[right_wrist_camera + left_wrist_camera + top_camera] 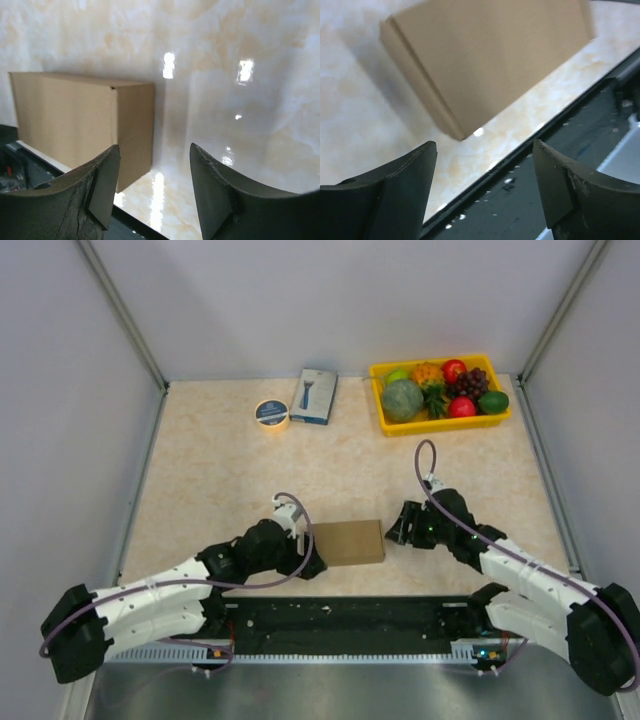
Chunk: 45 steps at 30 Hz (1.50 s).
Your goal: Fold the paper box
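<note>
The paper box (349, 542) stands closed on the table (230, 470), near its front edge, between the two arms. The left gripper (310, 560) is just beside the left end of the box. Its jaws are wide open and hold nothing; in the left wrist view the box (490, 60) lies ahead of the fingers (415, 175), not between them. The right gripper (396, 530) is near the right end, also open and empty.

Marbled table (220, 470) with paper box (349, 542), tray (445, 425), tape roll (271, 413), printed box (315, 396).
</note>
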Available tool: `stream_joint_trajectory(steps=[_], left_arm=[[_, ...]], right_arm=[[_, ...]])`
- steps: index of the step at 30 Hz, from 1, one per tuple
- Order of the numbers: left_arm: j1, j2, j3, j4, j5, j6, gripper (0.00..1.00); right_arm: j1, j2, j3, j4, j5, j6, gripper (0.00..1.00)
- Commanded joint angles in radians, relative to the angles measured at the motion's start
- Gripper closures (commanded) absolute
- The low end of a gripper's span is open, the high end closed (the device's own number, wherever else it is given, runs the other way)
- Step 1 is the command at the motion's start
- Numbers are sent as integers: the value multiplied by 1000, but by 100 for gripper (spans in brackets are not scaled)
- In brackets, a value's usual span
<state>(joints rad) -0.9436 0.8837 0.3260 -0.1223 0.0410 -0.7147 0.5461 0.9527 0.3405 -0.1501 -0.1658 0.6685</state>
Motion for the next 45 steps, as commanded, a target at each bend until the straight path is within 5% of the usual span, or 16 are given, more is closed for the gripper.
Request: stream_joint_trajectory(steps=[1, 3, 6, 10, 14, 21, 29, 37, 45], left_arm=[[-4, -109, 165, -190, 25, 110, 13], [-4, -108, 295, -275, 36, 213, 3], [-20, 38, 502, -422, 25, 375, 2], [-214, 303, 715, -550, -227, 582, 2], [-343, 516, 794, -484, -303, 802, 6], [-360, 765, 898, -459, -335, 859, 20], [-351, 968, 961, -507, -598, 716, 32], [-187, 1005, 989, -640, -590, 506, 47], [216, 1003, 947, -715, -508, 449, 38]], right_arm=[[-34, -9, 107, -104, -81, -10, 42], [-35, -72, 147, -207, -38, -20, 41], [-38, -188, 219, -328, 40, -23, 41], [-113, -323, 336, -442, 87, 19, 38], [-138, -567, 402, -488, 257, 74, 38], [-138, -678, 540, -588, 365, -24, 39], [-137, -692, 546, -600, 341, -53, 39], [-138, -648, 514, -536, 287, -64, 38], [-137, -601, 466, -464, 229, -63, 38]])
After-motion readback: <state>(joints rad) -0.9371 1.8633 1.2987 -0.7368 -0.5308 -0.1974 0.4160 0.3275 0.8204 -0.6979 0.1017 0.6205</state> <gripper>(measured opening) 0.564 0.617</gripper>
